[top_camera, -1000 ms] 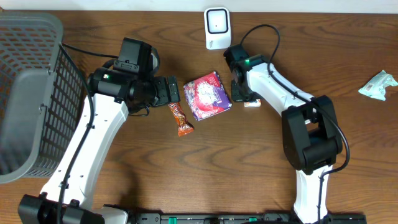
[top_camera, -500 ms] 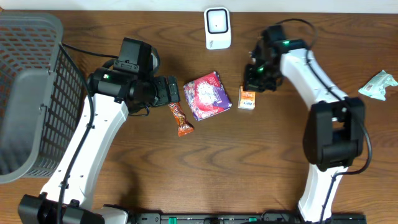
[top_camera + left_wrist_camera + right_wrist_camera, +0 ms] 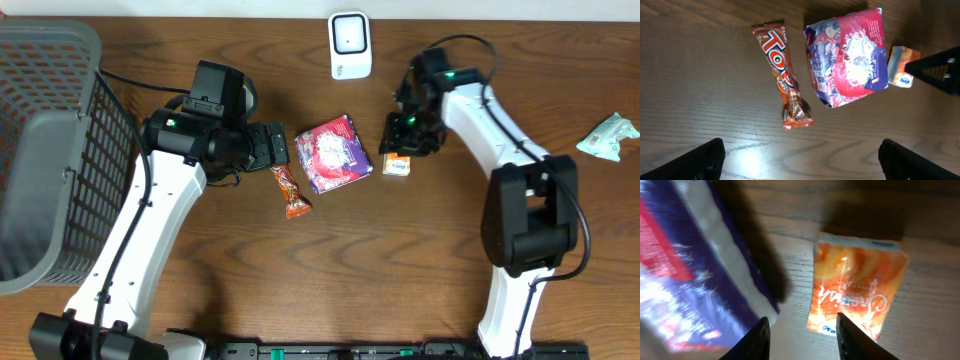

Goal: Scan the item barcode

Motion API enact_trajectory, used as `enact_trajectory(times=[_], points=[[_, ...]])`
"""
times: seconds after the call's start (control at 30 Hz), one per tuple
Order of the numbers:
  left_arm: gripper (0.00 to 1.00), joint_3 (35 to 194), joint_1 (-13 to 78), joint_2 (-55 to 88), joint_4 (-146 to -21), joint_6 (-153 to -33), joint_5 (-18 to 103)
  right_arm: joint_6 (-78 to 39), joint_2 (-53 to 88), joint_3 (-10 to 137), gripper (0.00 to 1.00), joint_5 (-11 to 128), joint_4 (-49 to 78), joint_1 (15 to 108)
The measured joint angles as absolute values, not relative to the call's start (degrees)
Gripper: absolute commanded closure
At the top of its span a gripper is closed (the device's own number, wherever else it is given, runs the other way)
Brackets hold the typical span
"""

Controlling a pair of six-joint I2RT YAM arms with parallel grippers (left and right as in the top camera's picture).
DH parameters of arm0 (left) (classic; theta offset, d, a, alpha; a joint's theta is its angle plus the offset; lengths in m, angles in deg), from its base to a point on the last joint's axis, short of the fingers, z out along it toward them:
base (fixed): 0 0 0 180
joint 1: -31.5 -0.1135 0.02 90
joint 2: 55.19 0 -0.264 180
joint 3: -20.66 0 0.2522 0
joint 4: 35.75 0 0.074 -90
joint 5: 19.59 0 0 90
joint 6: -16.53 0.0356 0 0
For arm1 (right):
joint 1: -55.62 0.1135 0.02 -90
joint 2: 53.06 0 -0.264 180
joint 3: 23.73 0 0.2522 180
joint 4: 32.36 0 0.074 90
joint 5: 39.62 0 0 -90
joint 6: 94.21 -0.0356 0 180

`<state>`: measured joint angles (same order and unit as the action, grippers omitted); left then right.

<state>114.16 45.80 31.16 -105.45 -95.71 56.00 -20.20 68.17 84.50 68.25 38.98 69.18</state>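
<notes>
Left edge: grey mesh basket [image 3: 112,140]. Centre, on wooden table [image 3: 380,260]: orange candy bar [image 3: 291,193] lying flat, just left of red-and-purple snack packet [image 3: 333,153], not touching. Far right: crumpled pale-green wrapper [image 3: 608,136].

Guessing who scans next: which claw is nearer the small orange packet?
Right. The right claw hangs just over the orange packet; the left claw is farther, beyond the purple snack bag.
</notes>
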Motion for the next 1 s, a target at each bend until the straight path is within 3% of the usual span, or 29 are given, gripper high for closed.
enact_trajectory(times=[0.5, 1.0], points=[[0.02, 114.2, 45.8, 31.2, -105.5, -95.7, 56.0, -38.0, 68.2, 83.0, 0.60, 35.6, 38.1, 82.4], [0.02, 114.2, 45.8, 31.2, -105.5, -95.7, 56.0, -40.9, 66.7, 73.5, 0.66, 31.8, 28.3, 82.4]])
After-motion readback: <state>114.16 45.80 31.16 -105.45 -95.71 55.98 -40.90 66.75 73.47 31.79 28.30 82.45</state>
